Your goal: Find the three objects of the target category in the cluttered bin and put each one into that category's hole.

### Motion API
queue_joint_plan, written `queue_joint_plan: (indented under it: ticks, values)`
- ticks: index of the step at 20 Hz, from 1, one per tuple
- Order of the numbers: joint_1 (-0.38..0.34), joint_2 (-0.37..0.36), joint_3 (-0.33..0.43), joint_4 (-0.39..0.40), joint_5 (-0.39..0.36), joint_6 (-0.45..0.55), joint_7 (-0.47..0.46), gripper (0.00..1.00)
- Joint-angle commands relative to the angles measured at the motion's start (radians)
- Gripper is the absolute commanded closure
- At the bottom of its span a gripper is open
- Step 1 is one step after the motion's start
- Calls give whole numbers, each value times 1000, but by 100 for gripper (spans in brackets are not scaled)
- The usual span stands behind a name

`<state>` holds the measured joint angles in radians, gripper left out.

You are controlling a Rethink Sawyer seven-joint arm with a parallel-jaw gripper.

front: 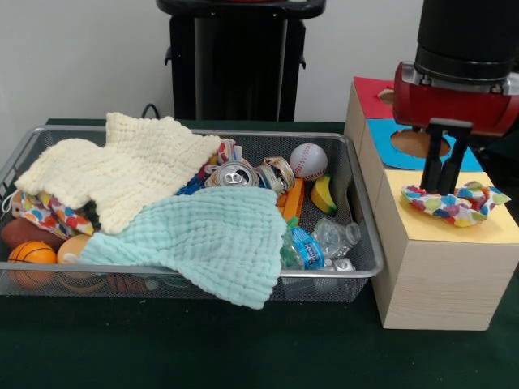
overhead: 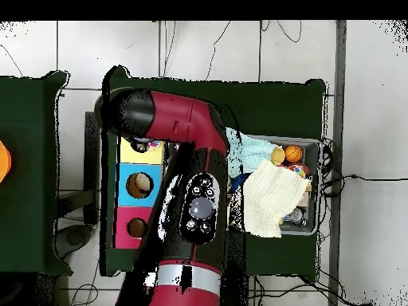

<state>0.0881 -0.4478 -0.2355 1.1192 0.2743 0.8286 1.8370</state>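
My gripper [front: 444,188] hangs over the yellow-faced wood box [front: 442,267], its two black fingers close together and their tips touching a dotted white fabric piece [front: 454,204]. The piece lies spread on the yellow face and hides the hole. A second dotted piece [front: 49,215] lies at the left end of the wire mesh bin [front: 203,273], partly under the cream cloth. A third colourful scrap [front: 225,151] peeks out behind the can. In the overhead view the arm [overhead: 191,199] covers the gripper above the yellow box [overhead: 137,151].
A cream waffle cloth [front: 130,170] and a mint waffle cloth [front: 211,239] cover much of the bin. A can [front: 237,174], baseball [front: 308,160], plastic bottle [front: 324,243] and small basketball [front: 32,255] lie around them. Blue box [front: 413,142] and red box [front: 373,93] stand behind the yellow one.
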Motion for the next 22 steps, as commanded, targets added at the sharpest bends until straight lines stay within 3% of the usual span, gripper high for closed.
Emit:
queue_joint_plan:
  ticks: [1,10,22]
  values:
    - [3,36,57,-57,-13,154,155,100]
    - [35,20,39,-38,1,142,207,100]
    - [19,73,77,61,-12,-39,154,100]
